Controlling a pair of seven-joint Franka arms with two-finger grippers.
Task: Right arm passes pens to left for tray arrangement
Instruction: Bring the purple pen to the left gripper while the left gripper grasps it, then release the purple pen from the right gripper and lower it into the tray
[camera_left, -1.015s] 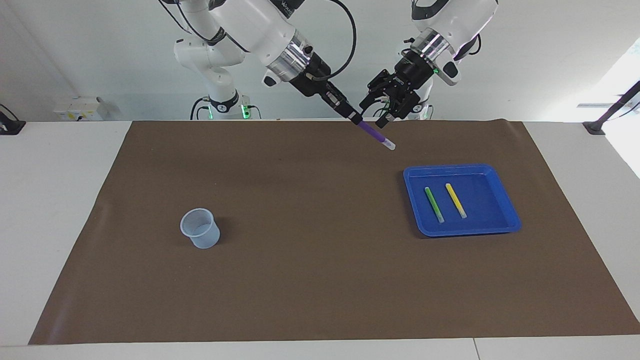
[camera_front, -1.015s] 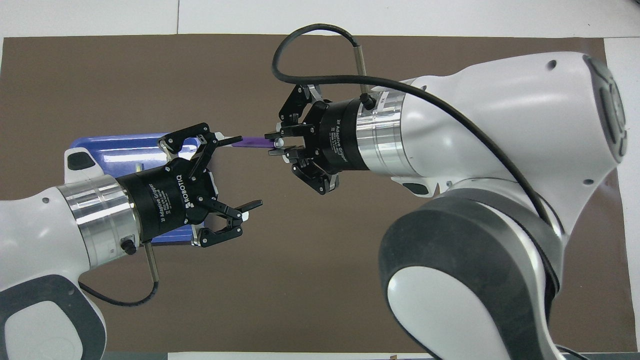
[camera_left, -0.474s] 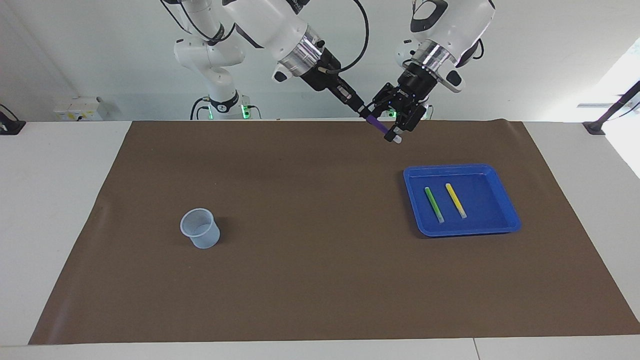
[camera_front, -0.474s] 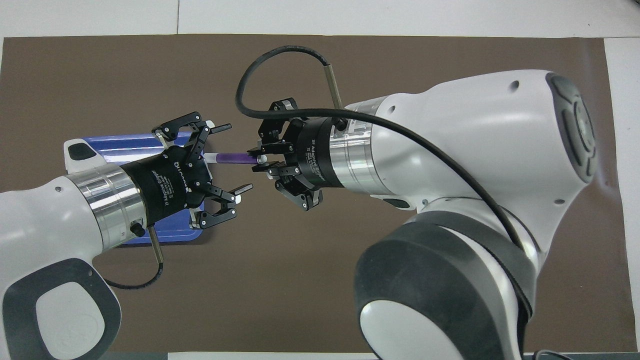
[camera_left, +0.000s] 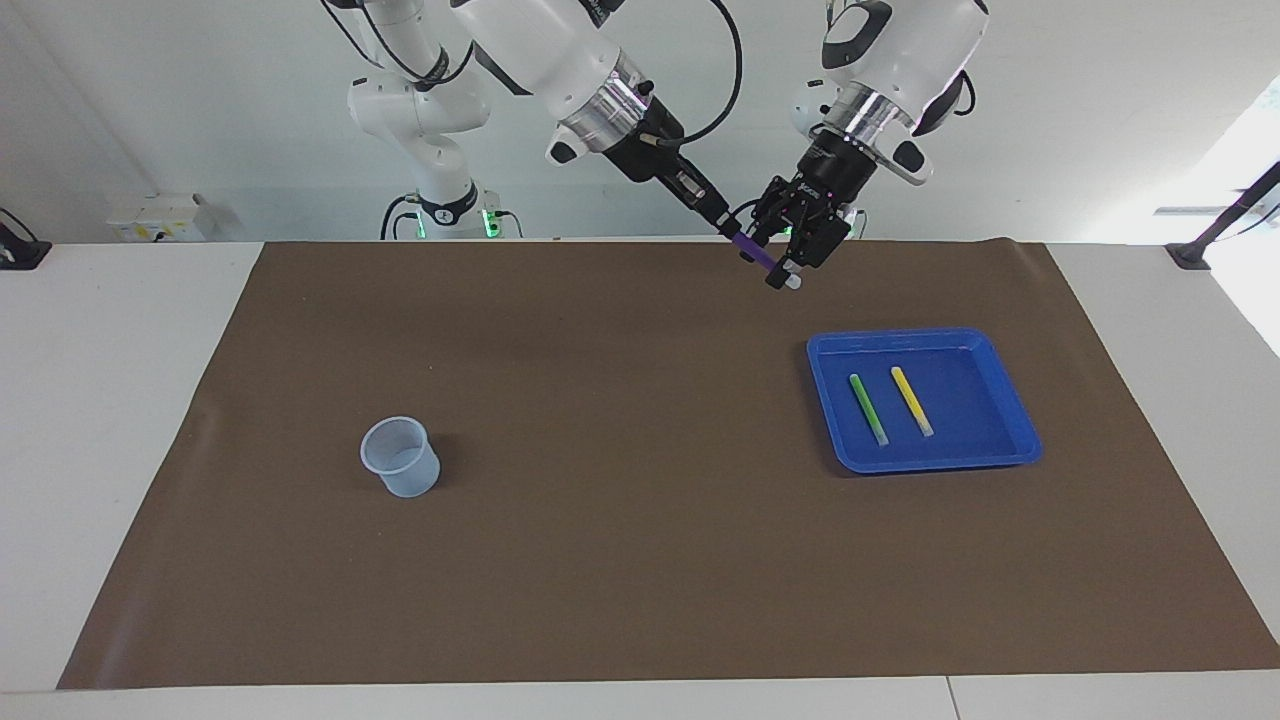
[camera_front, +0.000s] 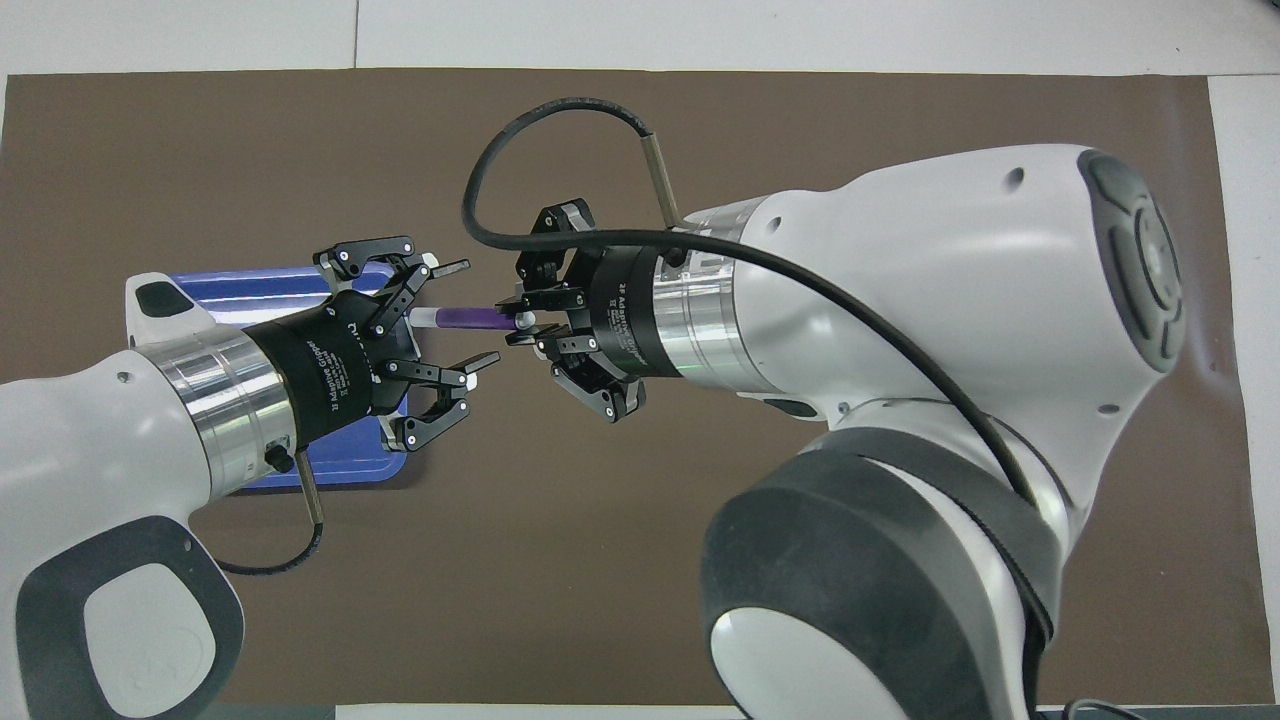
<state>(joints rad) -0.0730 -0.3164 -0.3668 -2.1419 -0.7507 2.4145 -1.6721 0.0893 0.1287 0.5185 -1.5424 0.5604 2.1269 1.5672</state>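
Observation:
My right gripper (camera_left: 728, 232) is shut on the end of the purple pen (camera_left: 757, 255) and holds it in the air over the mat, toward the robots from the blue tray (camera_left: 1012, 452). My left gripper (camera_left: 785, 270) is open, with its fingers on either side of the pen's pale tip and not touching it. In the overhead view the purple pen (camera_front: 465, 317) runs from the right gripper (camera_front: 520, 322) into the gap of the left gripper (camera_front: 468, 314). The green pen (camera_left: 867, 408) and the yellow pen (camera_left: 911, 400) lie side by side in the tray. The left arm hides them in the overhead view.
A small translucent bluish cup (camera_left: 400, 458) stands on the brown mat (camera_left: 620, 520) toward the right arm's end of the table. In the overhead view the tray (camera_front: 250, 285) shows partly under the left arm.
The left gripper sank and the grippers came together. The purple pen's tip now lies between the left gripper's fingers, which have narrowed around it. The right gripper still holds the pen.

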